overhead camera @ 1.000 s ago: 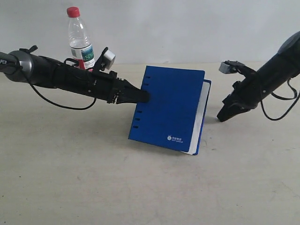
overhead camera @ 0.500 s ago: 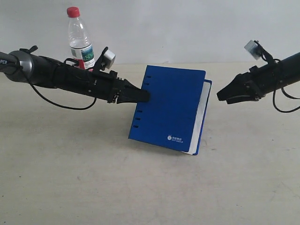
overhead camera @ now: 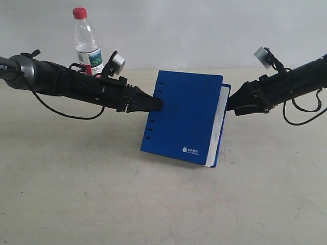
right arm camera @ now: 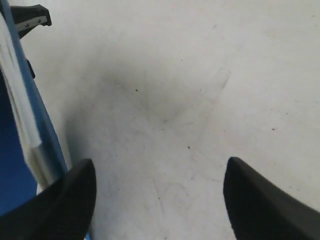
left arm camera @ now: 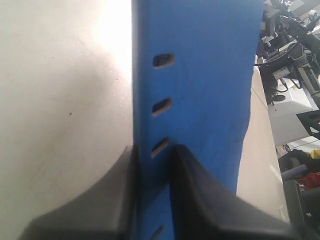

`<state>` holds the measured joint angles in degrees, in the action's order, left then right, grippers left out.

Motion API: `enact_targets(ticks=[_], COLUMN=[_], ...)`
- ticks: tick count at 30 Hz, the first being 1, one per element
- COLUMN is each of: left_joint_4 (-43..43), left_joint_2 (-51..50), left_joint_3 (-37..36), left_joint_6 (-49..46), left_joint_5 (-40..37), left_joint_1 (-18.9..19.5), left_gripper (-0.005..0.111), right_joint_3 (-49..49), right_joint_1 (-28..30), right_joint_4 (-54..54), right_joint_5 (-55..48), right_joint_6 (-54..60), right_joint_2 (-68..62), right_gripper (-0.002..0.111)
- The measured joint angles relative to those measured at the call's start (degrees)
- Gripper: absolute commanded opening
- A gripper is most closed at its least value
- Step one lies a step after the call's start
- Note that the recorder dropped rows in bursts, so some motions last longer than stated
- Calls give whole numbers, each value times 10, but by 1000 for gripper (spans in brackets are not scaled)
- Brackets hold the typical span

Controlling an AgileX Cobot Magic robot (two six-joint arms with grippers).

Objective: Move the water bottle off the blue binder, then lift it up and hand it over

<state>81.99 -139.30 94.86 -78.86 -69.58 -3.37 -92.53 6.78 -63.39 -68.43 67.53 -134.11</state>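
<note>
The blue binder (overhead camera: 186,117) is tilted up from the table, with its slotted spine edge raised. My left gripper (overhead camera: 157,104) is shut on that spine edge. In the left wrist view both fingers pinch the blue cover (left arm camera: 200,75) at the left gripper (left arm camera: 152,160). My right gripper (overhead camera: 231,104) hovers open just beside the binder's white page edge and holds nothing. The right wrist view shows the right gripper (right arm camera: 160,175) spread wide over bare table, with the binder (right arm camera: 10,175) next to one finger. The water bottle (overhead camera: 87,43), with a red cap, stands upright at the back left, behind my left arm.
The beige table (overhead camera: 153,204) runs back to a white wall. Cables hang from both arms. In the left wrist view, lab equipment (left arm camera: 292,75) shows beyond the table's edge.
My right gripper has opened, risen from the table and moved left, up to the binder's page edge. The left gripper, binder and bottle have stayed put.
</note>
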Motion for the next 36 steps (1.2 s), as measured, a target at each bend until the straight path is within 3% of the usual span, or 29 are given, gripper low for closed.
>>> enact_targets(ticks=[5, 9, 28, 32, 36], left_joint_4=[4, 4, 4, 5, 5], left_joint_2=[0, 0, 0, 0, 0], left_joint_3=[0, 0, 0, 0, 0], left_joint_6=[0, 0, 0, 0, 0], left_joint_5=[0, 0, 0, 0, 0], left_joint_1=[0, 0, 0, 0, 0], left_gripper=[4, 4, 4, 4, 4], right_joint_3=[0, 0, 0, 0, 0], right_joint_1=[-6, -7, -7, -7, -7], right_joint_4=[10, 80, 81, 69, 69], right_joint_5=[-6, -9, 5, -3, -8], right_joint_6=[-56, -82, -106, -96, -46], right_joint_2=[0, 10, 14, 14, 14], right_gripper=[22, 1, 0, 18, 58])
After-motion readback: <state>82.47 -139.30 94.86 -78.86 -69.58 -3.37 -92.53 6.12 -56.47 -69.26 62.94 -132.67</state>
